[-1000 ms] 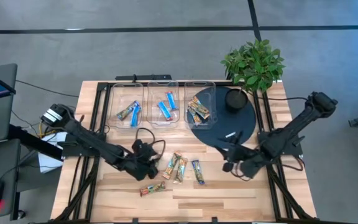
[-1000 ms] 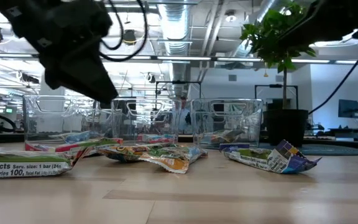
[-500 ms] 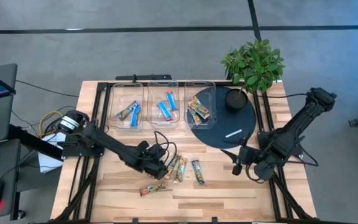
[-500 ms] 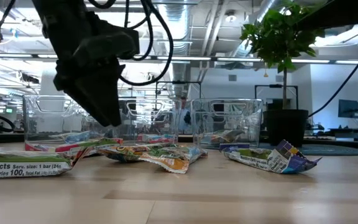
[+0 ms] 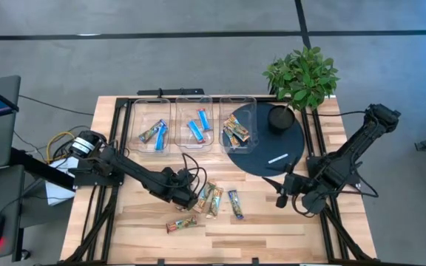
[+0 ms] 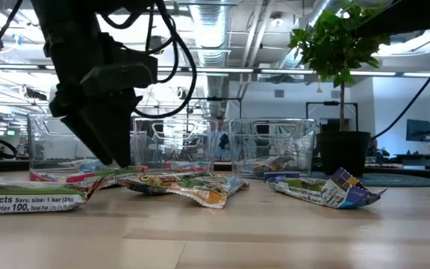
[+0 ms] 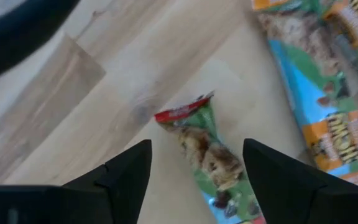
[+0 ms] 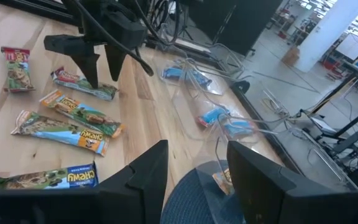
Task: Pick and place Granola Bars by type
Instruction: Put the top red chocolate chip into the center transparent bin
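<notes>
Notably, left fingers (image 7: 194, 165) straddle a green bar (image 7: 213, 162), wide; another bar (image 8: 64, 135) reads "CHEWY".

"CHEWY" on a bar wrapper (image 8: 73, 134); "100" on the nearest wrapper (image 6: 28, 198).

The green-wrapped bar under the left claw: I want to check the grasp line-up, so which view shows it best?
The left wrist view: the green-wrapped bar lies between the open left claw fingers. The right wrist view shows it farther off; the low view edge-on; the high view mostly covered by the claw.
</notes>
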